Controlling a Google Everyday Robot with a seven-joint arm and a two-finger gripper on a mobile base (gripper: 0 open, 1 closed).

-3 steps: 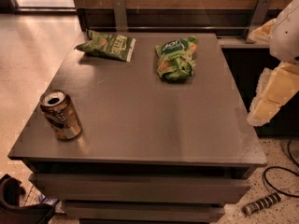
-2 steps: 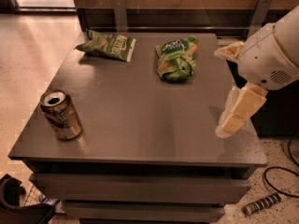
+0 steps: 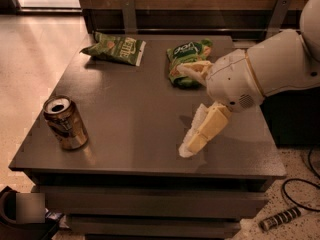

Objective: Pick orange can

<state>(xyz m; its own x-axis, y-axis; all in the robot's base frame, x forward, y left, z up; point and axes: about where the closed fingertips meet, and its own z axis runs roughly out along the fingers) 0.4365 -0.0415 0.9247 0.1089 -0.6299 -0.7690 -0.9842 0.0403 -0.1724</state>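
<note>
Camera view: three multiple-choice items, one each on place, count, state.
1. Where is the orange can on the table? A front-left B back-right C centre
2. How many green snack bags? A one B two C four
3. The gripper is: A shut on the can B shut, empty C open, empty
Answers: A, it stands upright near the front-left corner; B, one back-left, one back-centre; C, its jaws stand wide apart above the table's right half, apart from the can.
</note>
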